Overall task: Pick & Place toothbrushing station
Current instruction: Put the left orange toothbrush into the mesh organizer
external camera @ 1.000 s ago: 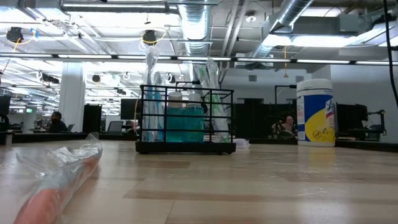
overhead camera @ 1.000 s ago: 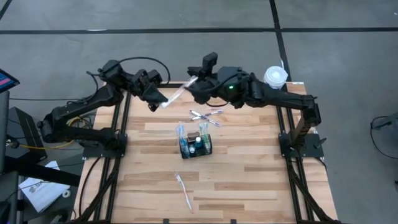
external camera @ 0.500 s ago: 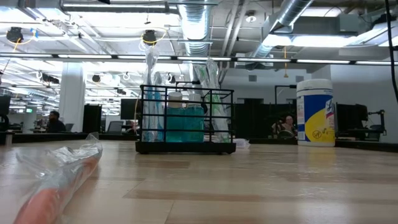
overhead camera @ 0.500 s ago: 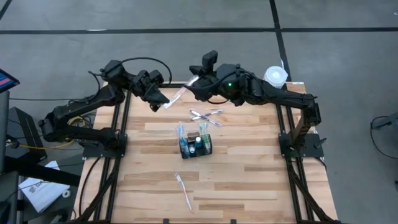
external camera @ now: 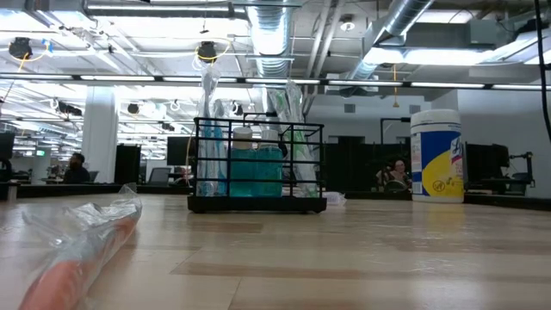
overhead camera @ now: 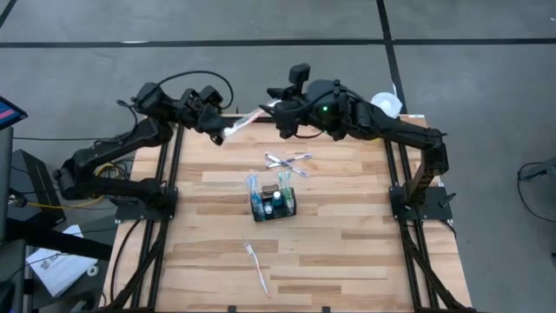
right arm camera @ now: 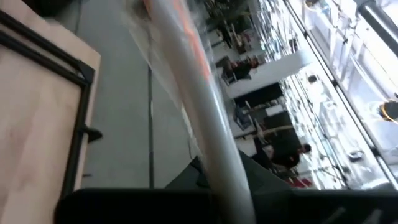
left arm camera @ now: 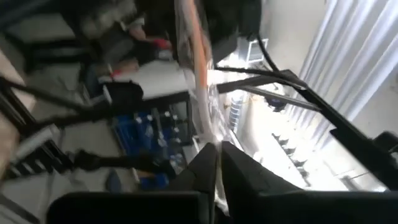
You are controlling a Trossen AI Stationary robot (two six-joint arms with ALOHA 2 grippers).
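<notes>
Both arms hold one plastic-wrapped toothbrush (overhead camera: 246,121) in the air above the table's far edge, so you risk tearing the wrapper or dropping the brush if the two arms pull apart or twist against each other; a brush released here would likely fall onto the table (overhead camera: 347,252) near its far edge, or off it, well apart from the toothbrushing station (overhead camera: 273,203). At the left, the left gripper (overhead camera: 221,132) has its fingers pressed nearly together on the wrapper's lower end, as the left wrist view shows, with the orange-handled brush (left arm camera: 198,74) running away from the fingertips. To its right, the right gripper (overhead camera: 280,108) takes the other end; in the right wrist view the wrapped handle (right arm camera: 198,106) passes between its fingers, which appear pinched on it. The black wire-mesh station stands upright at the table's middle, already carrying wrapped brushes and blue-green bottles; two more wrapped items (overhead camera: 287,162) lie crossed just beyond it, another (overhead camera: 256,268) lies toward the near edge, and the wipes tub (overhead camera: 384,106) stands at the far right corner.
</notes>
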